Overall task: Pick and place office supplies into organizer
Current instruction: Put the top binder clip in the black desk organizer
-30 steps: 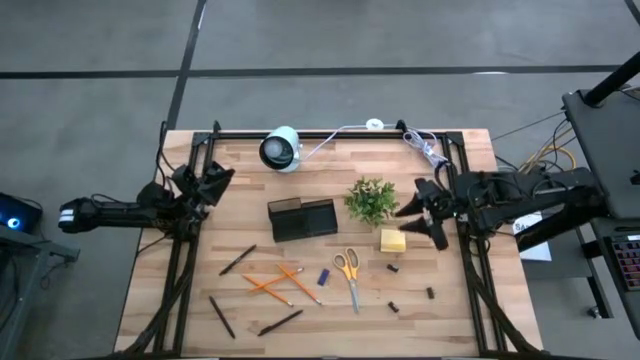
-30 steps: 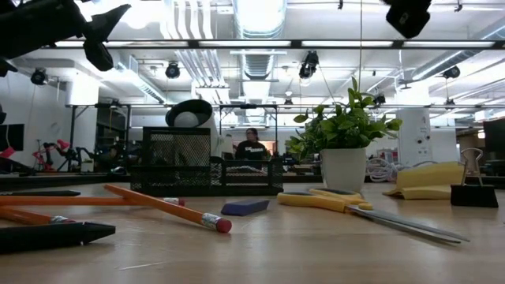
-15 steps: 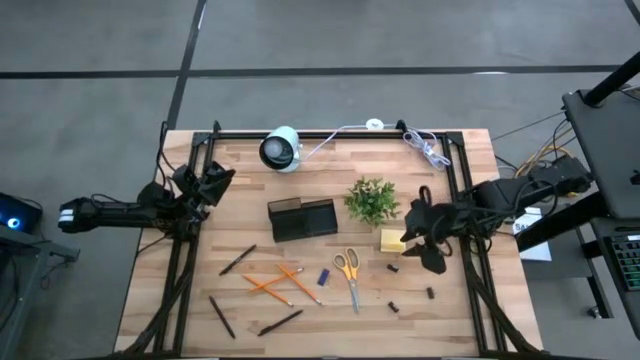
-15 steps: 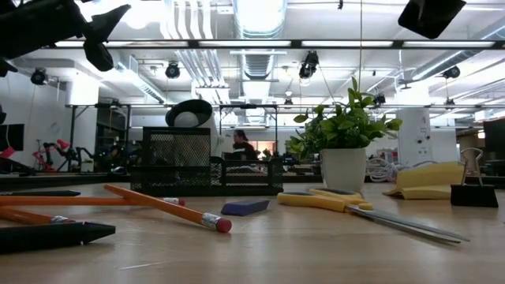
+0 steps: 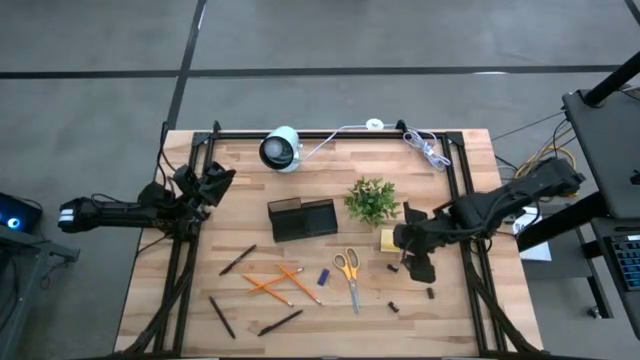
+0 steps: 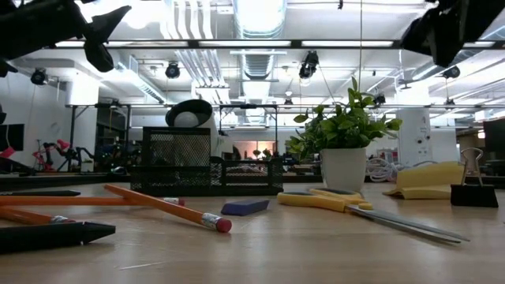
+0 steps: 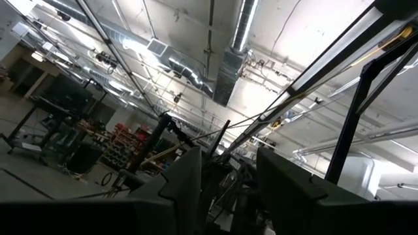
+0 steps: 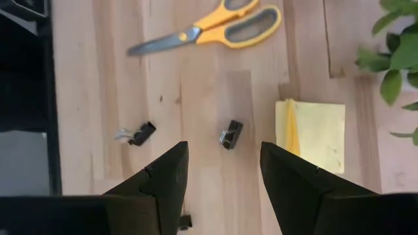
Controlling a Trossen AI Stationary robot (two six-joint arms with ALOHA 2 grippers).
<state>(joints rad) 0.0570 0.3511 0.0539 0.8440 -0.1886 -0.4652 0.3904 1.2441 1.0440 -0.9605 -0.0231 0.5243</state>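
The right claw (image 5: pixel 408 252), fingers spread and empty, hovers above a small dark binder clip (image 8: pixel 230 134) beside the yellow square sticky-note pad (image 8: pixel 315 134), right of centre on the wooden tabletop (image 5: pixel 460 310).

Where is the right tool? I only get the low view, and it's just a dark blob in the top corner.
Observer: The right tool hangs open over the table's right side, pointing down at a clip beside the pad.
Operator: How many clips are there? I see one.
Observer: From above, three clips lie on the table's right half, all outside the organizer.
Operator: What's the other tool doing?
Observer: The left tool waits open at the table's left edge, aimed up at the ceiling.
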